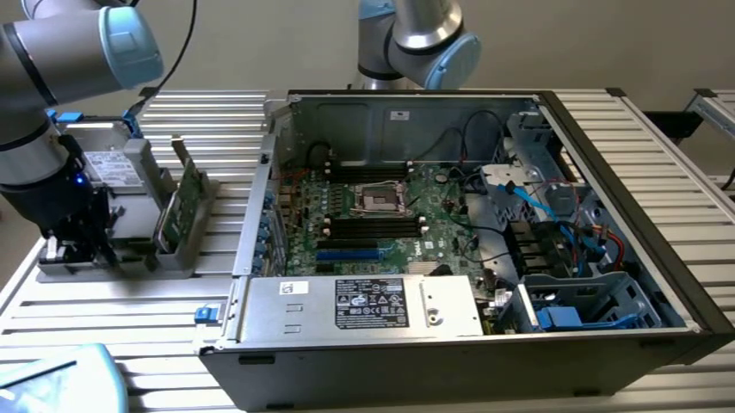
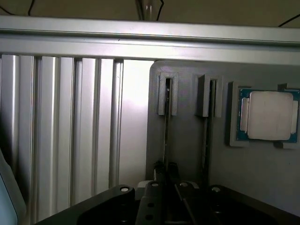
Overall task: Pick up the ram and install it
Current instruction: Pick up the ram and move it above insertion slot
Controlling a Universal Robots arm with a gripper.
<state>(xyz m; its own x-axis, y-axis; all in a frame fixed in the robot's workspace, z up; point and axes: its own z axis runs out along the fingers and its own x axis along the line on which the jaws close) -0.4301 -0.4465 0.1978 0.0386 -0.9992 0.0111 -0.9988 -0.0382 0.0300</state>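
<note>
Tool (image 2: 166,169) clamped on ram (image 2: 166,131) top edge, in grey holder (image 2: 187,140) slot. Ram prob. light, stiff, thin, fragile: hold by edges, not chips, w/ gentle squeeze.

Slatted aluminium table (image 1: 138,318), open computer case (image 1: 460,361) lying on it, grey parts holder (image 1: 184,251) just beside

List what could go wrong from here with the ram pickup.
The fingers grip the ram by its thin edge; it may tilt or slip on lifting.
A second stick stands close beside; the gripper could knock it.
The ram sits in a narrow holder slot; a skewed pull may jam it.
</note>
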